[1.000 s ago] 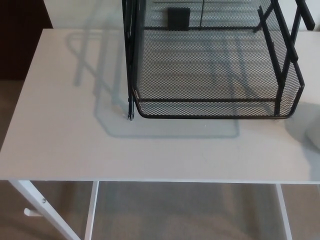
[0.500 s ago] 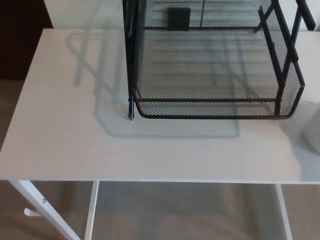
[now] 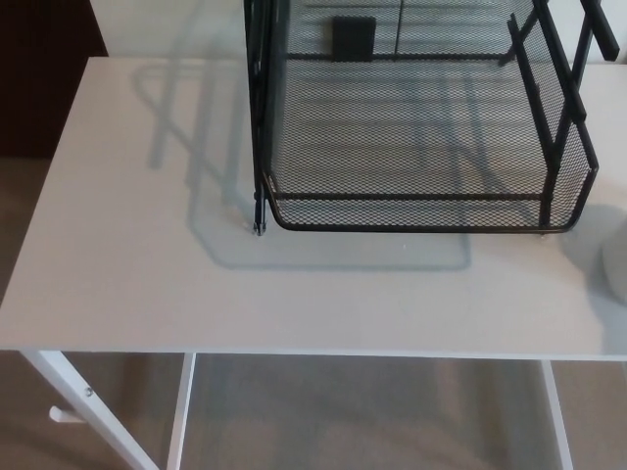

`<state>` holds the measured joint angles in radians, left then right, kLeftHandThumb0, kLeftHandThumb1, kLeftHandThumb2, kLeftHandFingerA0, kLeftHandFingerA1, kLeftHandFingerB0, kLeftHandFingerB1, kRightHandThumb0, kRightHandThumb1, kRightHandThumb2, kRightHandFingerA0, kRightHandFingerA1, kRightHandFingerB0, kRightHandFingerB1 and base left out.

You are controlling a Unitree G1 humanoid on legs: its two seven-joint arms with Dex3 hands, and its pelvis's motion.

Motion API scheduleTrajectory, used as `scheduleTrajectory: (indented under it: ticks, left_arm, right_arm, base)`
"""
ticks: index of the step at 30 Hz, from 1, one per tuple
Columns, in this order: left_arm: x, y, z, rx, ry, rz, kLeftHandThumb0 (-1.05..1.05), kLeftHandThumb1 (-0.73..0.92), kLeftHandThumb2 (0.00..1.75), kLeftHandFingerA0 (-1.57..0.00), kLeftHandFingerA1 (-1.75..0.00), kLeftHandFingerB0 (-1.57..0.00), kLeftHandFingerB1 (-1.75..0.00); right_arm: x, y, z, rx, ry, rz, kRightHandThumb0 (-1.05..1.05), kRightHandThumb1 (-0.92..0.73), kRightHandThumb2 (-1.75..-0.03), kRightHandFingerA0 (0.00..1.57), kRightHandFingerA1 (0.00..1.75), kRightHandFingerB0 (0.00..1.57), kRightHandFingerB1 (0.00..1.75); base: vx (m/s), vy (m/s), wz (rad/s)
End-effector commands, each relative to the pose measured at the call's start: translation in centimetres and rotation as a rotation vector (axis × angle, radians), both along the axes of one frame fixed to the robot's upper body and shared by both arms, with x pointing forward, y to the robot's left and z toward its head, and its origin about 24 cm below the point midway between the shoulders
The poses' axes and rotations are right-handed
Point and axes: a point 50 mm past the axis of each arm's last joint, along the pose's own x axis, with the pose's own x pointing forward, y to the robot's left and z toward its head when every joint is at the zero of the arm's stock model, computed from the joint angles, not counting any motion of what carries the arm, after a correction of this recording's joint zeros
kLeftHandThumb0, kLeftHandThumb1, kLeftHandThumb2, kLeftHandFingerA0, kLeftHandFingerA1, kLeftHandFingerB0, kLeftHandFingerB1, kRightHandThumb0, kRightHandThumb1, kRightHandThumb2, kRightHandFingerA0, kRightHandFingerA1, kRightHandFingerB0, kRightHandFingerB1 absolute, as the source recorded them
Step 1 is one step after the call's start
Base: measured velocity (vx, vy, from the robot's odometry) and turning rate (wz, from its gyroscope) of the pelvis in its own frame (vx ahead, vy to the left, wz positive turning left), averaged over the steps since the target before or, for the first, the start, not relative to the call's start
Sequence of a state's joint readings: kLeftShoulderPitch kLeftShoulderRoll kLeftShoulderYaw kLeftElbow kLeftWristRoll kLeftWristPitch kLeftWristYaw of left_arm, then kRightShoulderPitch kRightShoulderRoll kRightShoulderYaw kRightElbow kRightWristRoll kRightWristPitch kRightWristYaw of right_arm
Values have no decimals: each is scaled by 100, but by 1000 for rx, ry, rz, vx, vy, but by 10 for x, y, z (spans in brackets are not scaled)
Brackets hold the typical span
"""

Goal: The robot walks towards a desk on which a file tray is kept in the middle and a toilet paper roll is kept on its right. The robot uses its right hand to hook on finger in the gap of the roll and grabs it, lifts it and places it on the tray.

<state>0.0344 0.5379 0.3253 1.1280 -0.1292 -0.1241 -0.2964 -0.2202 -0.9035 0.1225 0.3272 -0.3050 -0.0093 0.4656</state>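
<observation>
peeking in, roll: only a pale, blurred sliver of the white toilet paper roll (image 3: pixel 617 262) shows, cut off by the picture's right edge; its hole cannot be made out.
roll's place: on the desk top, near the tray's front right corner but apart from it, outside the tray.
right hand: out of the picture; whether it is spread or closed cannot be told.
left hand: out of the picture as well; its state cannot be told.
tray: a black wire-mesh file tray (image 3: pixel 411 211) with a low front wall and rounded corners stands on the far middle of the desk, its mesh floor bare.
tray frame: black upright bars (image 3: pixel 258 117) rise at its left side; slanted black bars run along its right side.
tray's back: a small black rectangular piece (image 3: pixel 352 37) sits at the far end.
desk: a white rectangular table top (image 3: pixel 127 274), with the tray's grey shadow (image 3: pixel 211 245) falling to the left and front.
legs: white metal frame (image 3: pixel 73 401) under the front edge.
floor: beige carpet (image 3: pixel 372 411) below.
far left corner: a dark brown surface (image 3: pixel 44 78); what it is cannot be told.
</observation>
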Motion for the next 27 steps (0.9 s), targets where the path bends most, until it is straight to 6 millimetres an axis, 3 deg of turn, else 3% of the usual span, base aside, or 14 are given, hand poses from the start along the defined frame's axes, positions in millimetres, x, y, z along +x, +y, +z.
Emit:
scheduleTrajectory:
  ticks: [1, 5, 6, 7, 8, 9, 12, 13, 14, 15, 18, 19, 24, 27]
  left_arm:
    - [2, 6, 5, 28, 11, 0, -90, 62, 108, -35, -72, -9, -58]
    - [4, 5, 5, 19, 5, 11, -91, 61, 104, -40, -76, -14, -61]
    - [4, 5, 5, 19, 5, 9, -93, 83, 65, -38, -80, -12, -61]
    - [4, 5, 4, 11, 5, 13, -92, 62, 107, -36, -72, -10, -58]
    - [4, 5, 4, 6, 4, 16, -92, 62, 107, -36, -72, -10, -58]
    - [4, 5, 4, 8, 5, 10, -93, 63, 107, -36, -73, -9, -58]
    - [7, 3, 4, 12, 7, -7, -91, 63, 107, -38, -74, -11, -59]
    - [7, 3, 5, 17, 7, -14, -92, 84, 65, -38, -80, -9, -61]
    - [7, 3, 5, 23, 7, -23, -92, 84, 65, -38, -80, -9, -61]
    - [10, 3, 6, 21, 1, -27, -91, 62, 106, -41, -77, -13, -61]
    - [9, 3, 6, 26, 6, -30, -92, 62, 105, -43, -77, -15, -61]
    - [12, 4, 8, 32, 1, -38, -93, 84, 65, -39, -81, -13, -63]
    - [14, 5, 9, 28, 7, -35, -89, 85, 66, -40, -77, -17, -59]
    - [14, 4, 8, 25, 7, -41, -90, 85, 66, -40, -77, -17, -60]
  right_arm:
    - [-2, -3, -20, -66, 76, -3, -45, -47, -72, 34, 53, 17, 39]
    - [1, 1, -25, -128, 59, 27, -41, -62, -60, 72, 60, 28, 30]
    - [3, 7, -29, -175, 11, 56, -33, -64, -59, 96, 82, 41, 33]
    - [5, 14, -36, -213, -42, 87, -20, -66, -60, 84, 126, 53, 37]
    - [6, 16, -38, -223, -58, 96, -20, -66, -60, 84, 126, 53, 37]
    - [6, 17, -39, -232, -64, 99, -17, -70, -62, 73, 150, 58, 39]
    - [7, 22, -48, -257, -52, 88, -21, -63, -62, 78, 153, 71, 45]
    - [8, 25, -51, -270, -56, 97, -16, -64, -60, 77, 152, 79, 47]
    - [8, 26, -52, -277, -53, 104, -16, -64, -60, 77, 152, 79, 47]
    - [9, 26, -54, -257, -38, 105, -18, -63, -60, 76, 150, 83, 50]
    - [9, 30, -61, -287, -29, 111, -20, -61, -60, 79, 145, 96, 60]
    - [8, 31, -63, -308, -49, 115, -20, -62, -61, 85, 141, 99, 63]
    - [0, 28, -75, -340, -102, 126, -16, -76, -66, 79, 170, 72, 147]
    - [-5, 26, -82, -375, -173, 141, -16, -78, -62, 73, 175, 63, 151]
  base:
    - [0, 0, 0]
    - [0, 0, 0]
    - [0, 0, 0]
    - [0, 0, 0]
    - [0, 0, 0]
    - [0, 0, 0]
    - [0, 0, 0]
    - [0, 0, 0]
    - [0, 0, 0]
    - [0, 0, 0]
    - [0, 0, 0]
    - [0, 0, 0]
    - [0, 0, 0]
    - [0, 0, 0]
